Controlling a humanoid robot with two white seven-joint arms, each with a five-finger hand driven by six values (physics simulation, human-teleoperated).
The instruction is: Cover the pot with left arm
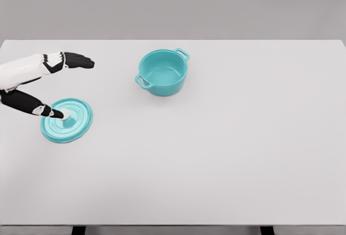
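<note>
My left hand (pixel 51 86) reaches in from the worktop's (pixel 227 154) left edge, fingers (pixel 75 60) stretched out above and thumb (pixel 54 112) low — thumb tip overlapping the white knob (pixel 66 115) of the lid (pixel 66 120) in my view. Hand is spread apart, not clamped on anything yet; the knob sits under the thumb tip in view, which I read as the set-up for a pinch.

Lid lies flat near the left edge, right way up, knob on top — so it can be lifted and set down without turning over.

Pot (pixel 162 73) stands upright toward the far edge, left of the middle, well apart from the lid. Mouth open, inside empty as far as I can see. Two small handles, one toward the far side, one toward the near left.

Right arm not seen.

Judgement: grasp stage, covering not begun. Next the fingers must close on the knob, then carry right and away to the pot
</note>
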